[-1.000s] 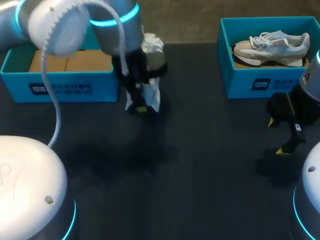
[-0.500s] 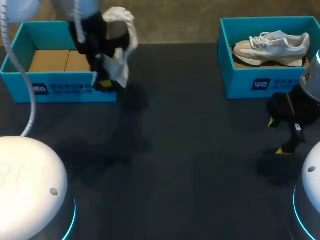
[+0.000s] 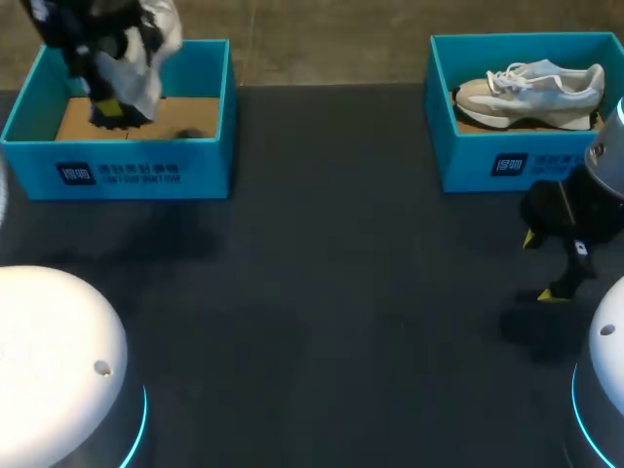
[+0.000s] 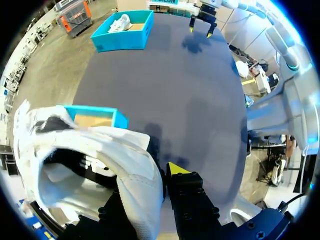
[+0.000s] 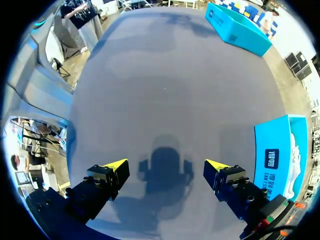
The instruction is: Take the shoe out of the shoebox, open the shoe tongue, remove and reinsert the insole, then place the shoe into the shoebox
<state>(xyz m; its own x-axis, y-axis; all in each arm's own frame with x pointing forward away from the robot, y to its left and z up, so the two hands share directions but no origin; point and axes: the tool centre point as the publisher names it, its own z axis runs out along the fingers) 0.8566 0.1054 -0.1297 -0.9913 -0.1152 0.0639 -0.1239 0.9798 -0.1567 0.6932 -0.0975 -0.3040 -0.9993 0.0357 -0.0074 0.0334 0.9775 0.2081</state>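
One shoe [image 3: 141,68] clamped in left pincer [image 3: 109,112] over shoebox [image 3: 127,171], right pincer [image 3: 541,265] spread beside second shoebox [image 3: 507,164]

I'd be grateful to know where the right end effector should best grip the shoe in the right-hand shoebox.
Probably its heel collar, coming down from above: the shoe lies lengthwise in the shoebox, laces uppermost, and the walls block a sideways approach. The right end effector is open nearby.
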